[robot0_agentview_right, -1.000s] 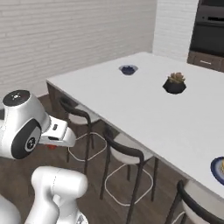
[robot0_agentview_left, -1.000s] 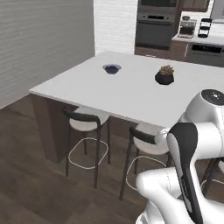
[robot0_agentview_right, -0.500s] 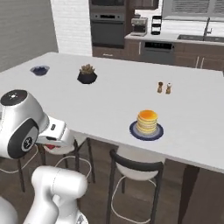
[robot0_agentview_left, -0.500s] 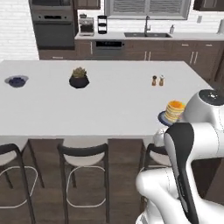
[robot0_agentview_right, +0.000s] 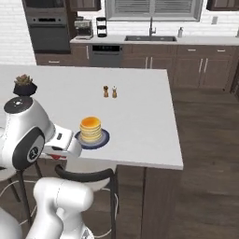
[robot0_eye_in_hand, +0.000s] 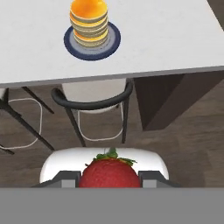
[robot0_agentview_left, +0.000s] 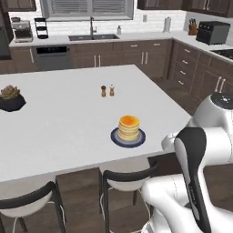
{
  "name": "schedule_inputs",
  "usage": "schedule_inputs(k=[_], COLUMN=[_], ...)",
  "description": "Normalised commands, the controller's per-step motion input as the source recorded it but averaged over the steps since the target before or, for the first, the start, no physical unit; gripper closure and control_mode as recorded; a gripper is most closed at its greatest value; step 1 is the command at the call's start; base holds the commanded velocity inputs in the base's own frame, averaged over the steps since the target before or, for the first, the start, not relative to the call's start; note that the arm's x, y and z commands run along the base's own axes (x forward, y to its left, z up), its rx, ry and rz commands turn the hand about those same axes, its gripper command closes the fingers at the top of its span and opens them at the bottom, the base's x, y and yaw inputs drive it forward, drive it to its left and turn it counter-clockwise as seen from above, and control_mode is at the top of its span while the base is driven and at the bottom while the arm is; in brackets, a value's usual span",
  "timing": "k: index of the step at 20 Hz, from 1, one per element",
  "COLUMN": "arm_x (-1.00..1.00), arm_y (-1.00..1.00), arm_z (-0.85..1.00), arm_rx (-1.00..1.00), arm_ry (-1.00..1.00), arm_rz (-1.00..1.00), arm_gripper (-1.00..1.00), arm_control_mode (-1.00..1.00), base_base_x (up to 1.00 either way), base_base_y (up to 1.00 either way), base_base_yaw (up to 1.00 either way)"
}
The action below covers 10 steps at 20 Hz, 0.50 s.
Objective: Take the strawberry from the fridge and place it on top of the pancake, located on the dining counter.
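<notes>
A red strawberry point(robot0_eye_in_hand: 109, 173) with green leaves sits between the fingers of my gripper point(robot0_eye_in_hand: 109, 179), which is shut on it. The gripper is held low, out from the counter's near edge and short of the chairs. The pancake point(robot0_eye_in_hand: 89, 22) is a tan stack on a dark blue plate point(robot0_eye_in_hand: 70, 41), close to that edge of the white dining counter point(robot0_eye_in_hand: 166, 39). Both base views show the pancake point(robot0_agentview_left: 129, 127) point(robot0_agentview_right: 90, 129) on the dining counter point(robot0_agentview_left: 59, 118) point(robot0_agentview_right: 140, 116), just ahead of the arm. A red bit shows under the hand point(robot0_agentview_right: 59, 145). The fridge is out of view.
Salt and pepper shakers point(robot0_agentview_left: 107, 90) stand beyond the pancake, and a potted plant point(robot0_agentview_left: 10, 98) sits far left. Black-backed chairs point(robot0_eye_in_hand: 94, 98) point(robot0_agentview_left: 127, 175) are tucked under the near edge. The counter's right end point(robot0_agentview_right: 175, 161) drops to bare wood floor. The sink counter point(robot0_agentview_left: 91, 38) runs along the back wall.
The base has driven along the dining counter, so both base views have shifted. The pancake plate now lies right in front of the arm. The arm's pose looks unchanged.
</notes>
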Motion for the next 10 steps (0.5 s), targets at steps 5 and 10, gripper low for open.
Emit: schedule_inputs(k=[5,10], arm_x=[0.00,0.00], arm_y=[0.00,0.00], arm_z=[0.00,0.00], arm_rx=[0.00,0.00], arm_ry=[0.00,0.00], arm_rz=[0.00,0.00], arm_gripper=[1.00,1.00], arm_control_mode=[1.00,1.00], base_base_x=[0.30,0.43], base_base_y=[0.31,0.06], base_base_yaw=[-0.24,0.04])
